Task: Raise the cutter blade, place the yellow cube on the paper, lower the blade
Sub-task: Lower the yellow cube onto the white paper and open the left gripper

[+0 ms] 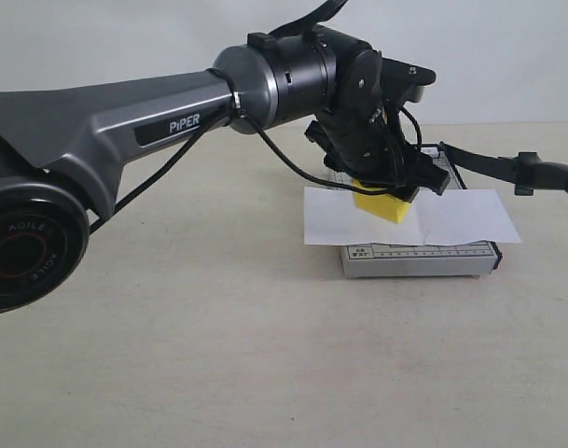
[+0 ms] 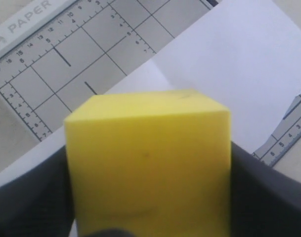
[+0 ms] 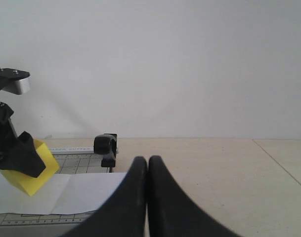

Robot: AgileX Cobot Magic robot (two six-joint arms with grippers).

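Broadly, the tabletop (image 1: 218, 355) lies open in front of the grey trimmer base (image 1: 419, 262). The paper (image 1: 461, 217) overhangs both side edges of the base. The cutter blade (image 1: 479, 159) stands lifted clear of the base, angled out toward the right arm's side. The left claw (image 1: 395, 187) grasps the yellow cube (image 1: 386, 209), which is tilted over the paper; whether it touches is unclear. The right claw (image 3: 148, 165) is clenched on nothing, well away from the base.

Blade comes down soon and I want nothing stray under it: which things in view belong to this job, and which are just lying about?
Job:
- yellow cube, gripped by the left gripper
- paper
- cutter blade, raised
- grey trimmer base, under the paper

Just there:
- table
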